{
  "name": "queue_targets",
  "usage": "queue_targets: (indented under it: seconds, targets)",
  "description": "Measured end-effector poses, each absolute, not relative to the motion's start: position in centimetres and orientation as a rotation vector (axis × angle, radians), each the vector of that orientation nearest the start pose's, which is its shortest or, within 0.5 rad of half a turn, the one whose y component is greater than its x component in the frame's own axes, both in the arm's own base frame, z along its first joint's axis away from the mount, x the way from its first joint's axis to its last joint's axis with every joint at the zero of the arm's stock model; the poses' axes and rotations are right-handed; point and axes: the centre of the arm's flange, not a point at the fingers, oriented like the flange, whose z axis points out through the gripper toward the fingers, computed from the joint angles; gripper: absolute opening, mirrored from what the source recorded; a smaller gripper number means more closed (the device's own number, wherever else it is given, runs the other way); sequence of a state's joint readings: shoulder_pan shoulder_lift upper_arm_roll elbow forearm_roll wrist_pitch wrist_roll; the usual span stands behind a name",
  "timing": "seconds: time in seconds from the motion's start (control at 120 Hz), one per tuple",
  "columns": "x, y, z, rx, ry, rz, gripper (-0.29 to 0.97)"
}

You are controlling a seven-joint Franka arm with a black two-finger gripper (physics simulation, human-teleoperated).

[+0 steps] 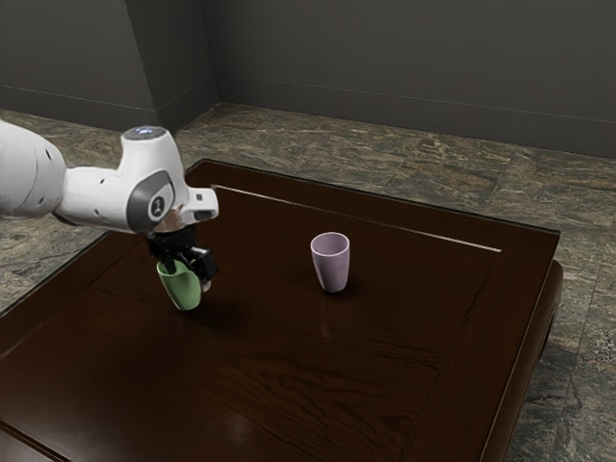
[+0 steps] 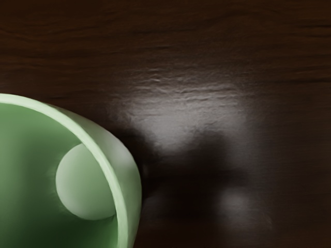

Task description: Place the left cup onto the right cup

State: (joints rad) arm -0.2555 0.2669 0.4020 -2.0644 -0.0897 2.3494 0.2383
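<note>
At green cup's rim, not yet gripping: gripper fingers open, either side of cup wall. Cup slightly tilted, well apart from purple cup, toward exterior view's left of it. Purple cup upright, mouth up; approach from above it.

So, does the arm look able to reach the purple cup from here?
Probably yes: the gripper sits at the green cup, and just open table lies between it and the upright purple cup.

The green cup runs off the wrist view's edge; nothing hides its rim
</note>
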Motion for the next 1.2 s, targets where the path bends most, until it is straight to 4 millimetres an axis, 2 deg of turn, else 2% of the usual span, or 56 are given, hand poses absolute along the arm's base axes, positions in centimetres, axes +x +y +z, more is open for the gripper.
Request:
queue_targets:
  seconds: [0.183,0.333,0.583,0.683,0.833,1.0,1.2]
  targets:
    - [58.7,7.7,30.6,-3.088,0.072,-0.043,0.66]
    - [59.9,7.4,30.7,-3.072,0.09,-0.07,0.66]
    - [60.0,7.7,30.6,-3.065,0.092,-0.075,0.64]
    - [59.8,8.0,30.4,-3.067,0.082,-0.07,0.55]
    - [59.5,8.8,30.0,-3.068,0.06,-0.049,0.29]
    - [59.1,9.3,29.6,-3.069,0.046,-0.029,0.1]
    - [59.0,9.3,29.5,-3.07,0.042,-0.026,-0.04]
